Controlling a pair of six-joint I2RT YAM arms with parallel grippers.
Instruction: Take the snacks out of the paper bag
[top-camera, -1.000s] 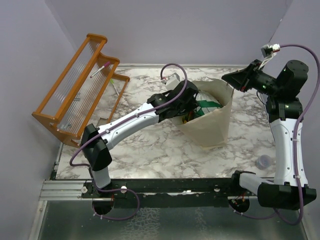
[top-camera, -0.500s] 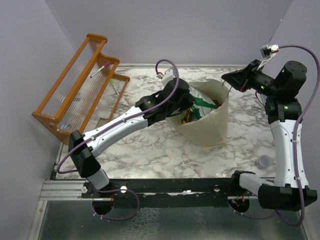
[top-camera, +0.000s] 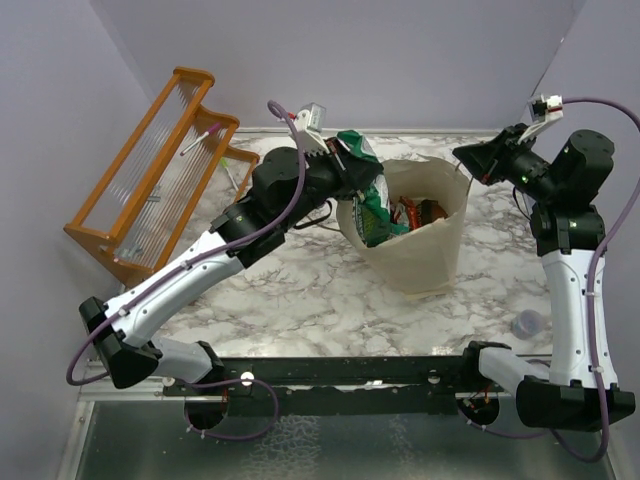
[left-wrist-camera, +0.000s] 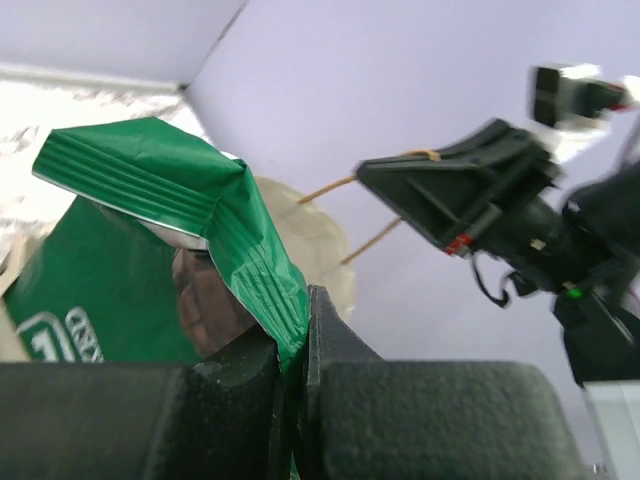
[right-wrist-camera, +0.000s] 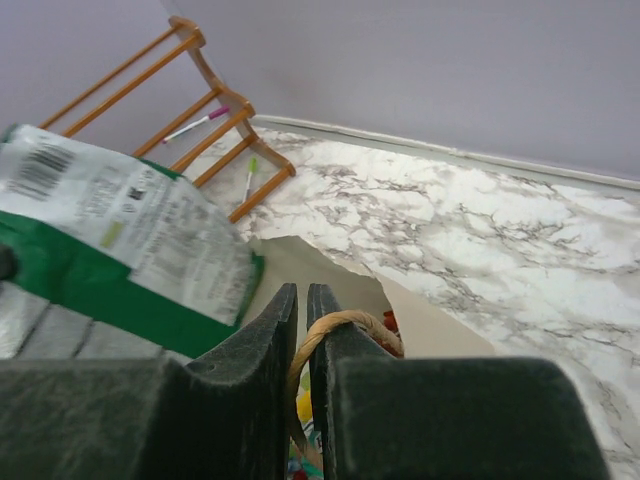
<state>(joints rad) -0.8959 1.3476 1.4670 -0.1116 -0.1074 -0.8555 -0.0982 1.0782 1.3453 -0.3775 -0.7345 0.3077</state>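
The beige paper bag (top-camera: 425, 255) stands open mid-table. My left gripper (top-camera: 345, 162) is shut on the crimped top edge of a green snack packet (top-camera: 372, 203), which hangs half out over the bag's left rim. In the left wrist view the green packet (left-wrist-camera: 150, 180) is pinched between my fingers (left-wrist-camera: 330, 340). More snacks (top-camera: 415, 212), brown and red-orange, lie inside the bag. My right gripper (top-camera: 463, 156) is above the bag's right rim. In the right wrist view it (right-wrist-camera: 302, 292) is shut on the brown cord handle (right-wrist-camera: 345, 320).
An orange wooden rack (top-camera: 150, 175) with pens on it stands at the back left. A small translucent cup (top-camera: 527, 323) sits near the right arm's base. Purple walls close the table on three sides.
My left gripper closed on the green packet inside the bag, then rose up and back with it, drawing it over the rim. My right gripper kept hold of the handle.
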